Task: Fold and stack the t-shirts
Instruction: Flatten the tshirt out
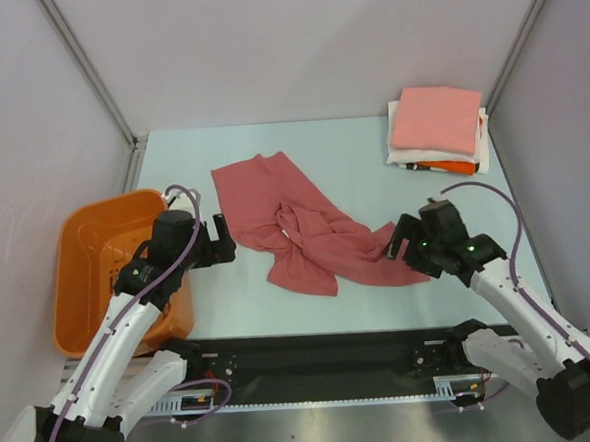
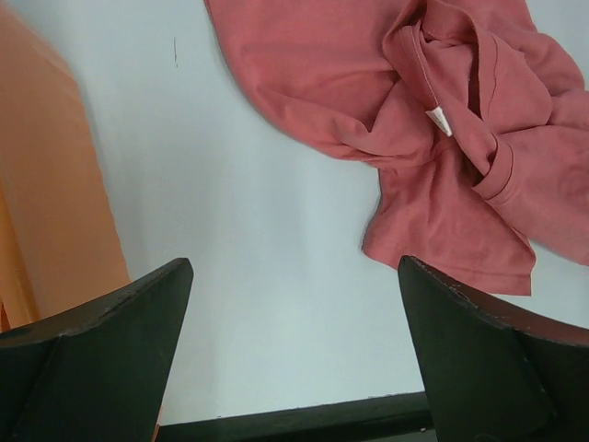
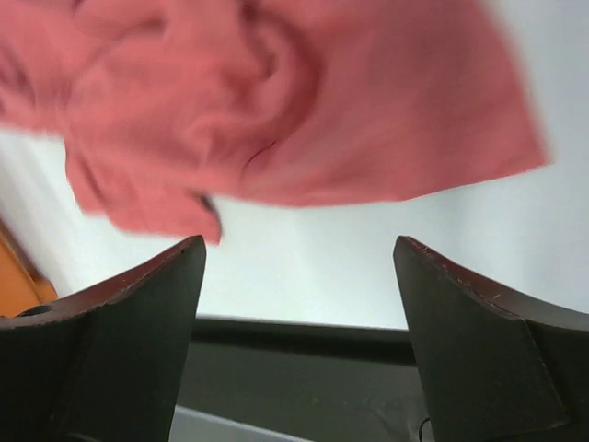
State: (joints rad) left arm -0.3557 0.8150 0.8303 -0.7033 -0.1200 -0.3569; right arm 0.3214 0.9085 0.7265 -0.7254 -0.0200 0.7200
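Note:
A dusty-red t-shirt (image 1: 300, 226) lies crumpled and twisted in the middle of the table; it also shows in the left wrist view (image 2: 433, 120) and the right wrist view (image 3: 276, 101). A stack of folded t-shirts (image 1: 437, 129), salmon-pink on top with white and orange below, sits at the back right. My left gripper (image 1: 226, 242) is open and empty, just left of the red shirt's left edge. My right gripper (image 1: 392, 242) is open and empty, at the shirt's right end.
An orange plastic basket (image 1: 98, 268) stands at the table's left edge, partly under my left arm. Grey walls close in the table on three sides. A black rail (image 1: 323, 354) runs along the near edge.

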